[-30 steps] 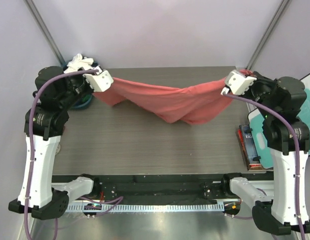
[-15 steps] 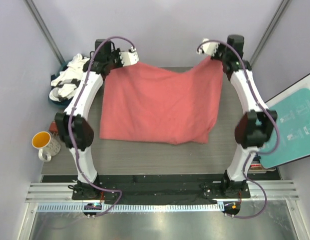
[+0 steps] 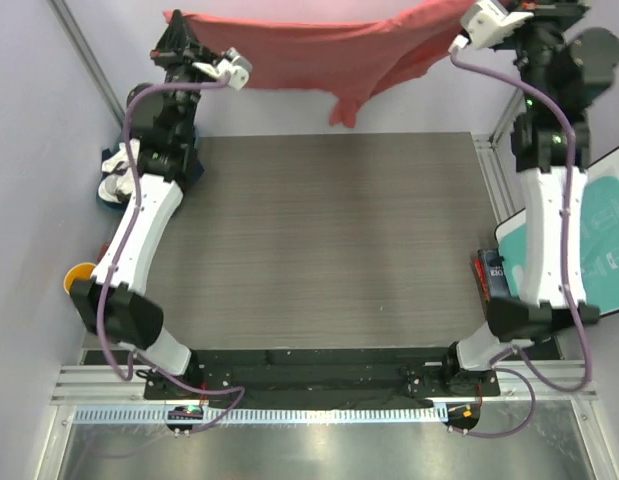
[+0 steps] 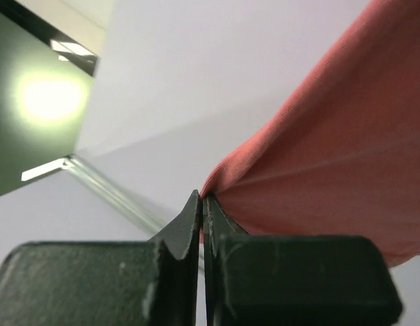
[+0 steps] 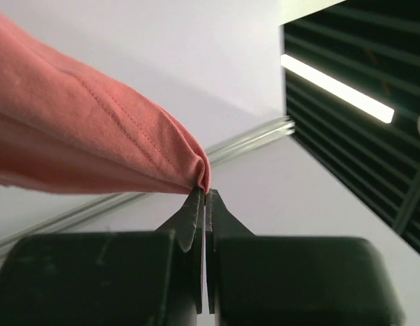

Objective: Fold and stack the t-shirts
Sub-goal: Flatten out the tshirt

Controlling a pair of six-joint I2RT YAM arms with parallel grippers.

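Matt coral cloth t-shirt (image 3: 319,55)

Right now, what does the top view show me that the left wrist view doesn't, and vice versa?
Only the top view: the left arm and right arm raised, the coral-red t-shirt stretched between them clear of the table, and white t-shirts heaped at the left. Only the left wrist view: the left fingers pinched shut on a gathered edge. Both: the coral-red t-shirt.

You're losing coral tee (image 3: 309,55) top past far frame edge; L arm (image 3: 139,225) is hiding most of mug (image 3: 76,274), white tees (image 3: 113,162).
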